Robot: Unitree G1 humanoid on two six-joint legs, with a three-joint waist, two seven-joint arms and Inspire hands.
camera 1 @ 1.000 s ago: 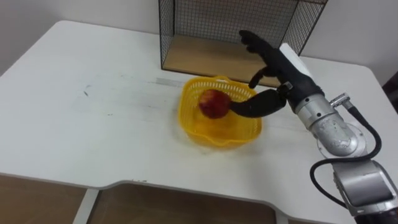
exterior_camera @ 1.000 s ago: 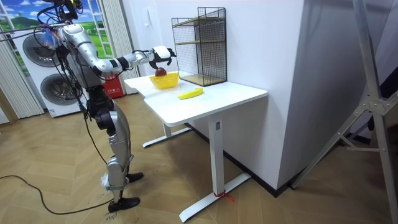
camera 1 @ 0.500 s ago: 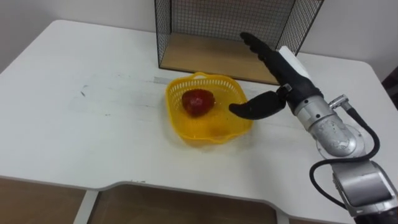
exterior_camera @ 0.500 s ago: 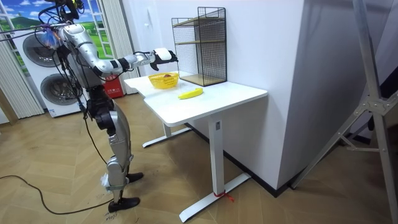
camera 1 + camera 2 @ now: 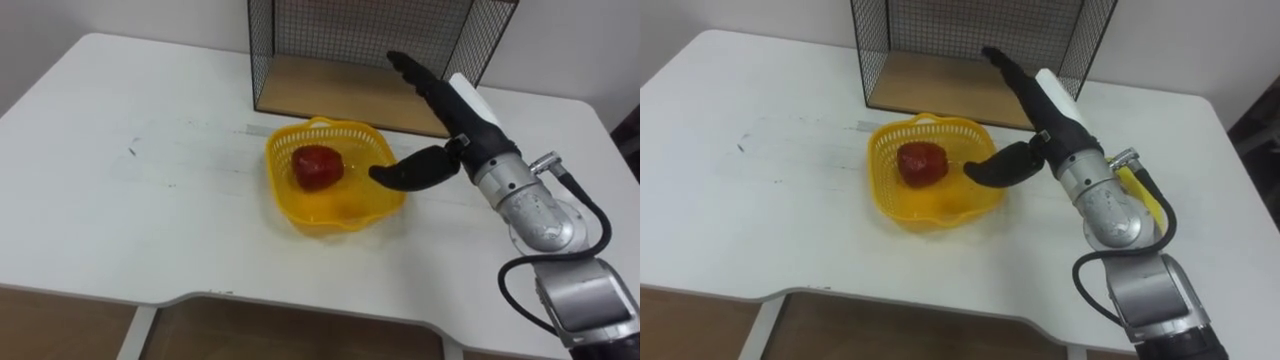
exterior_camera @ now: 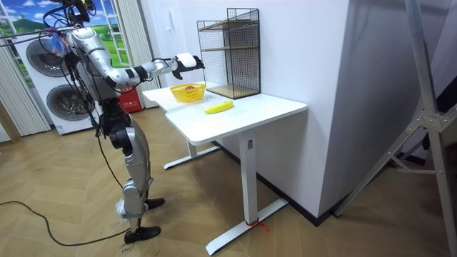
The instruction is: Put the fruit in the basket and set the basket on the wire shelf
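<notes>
Apple's down! A second ago the right hand (image 5: 462, 135) had the red apple (image 5: 317, 166) pinched above the basket; now the fruit lies loose inside the yellow basket (image 5: 345, 213), on the left half of its floor, and the hand has let go. The basket, too, sits a touch further left in the eye view than it did then.

Look at that hand: fingers stretched out straight, pointing up toward the wire shelf (image 5: 370, 40), thumb (image 5: 405, 172) spread wide and reaching low toward the basket's right rim. It grips nothing at all. Whether the thumb tip touches the rim or hovers just over it, I cannot tell from here.

The basket stands upright on the white table (image 5: 150, 200), toward the far edge, just in front of the shelf's open side and its wooden bottom board (image 5: 330, 88), close to it but apart.

Over in the room view, the robot stands upright at the table's long side on the room view's left, right arm held out level over the tabletop. A banana (image 6: 219, 107) lies on the table beyond the basket, on the room view's right of it, toward the short end that faces the camera, outside the basket.
</notes>
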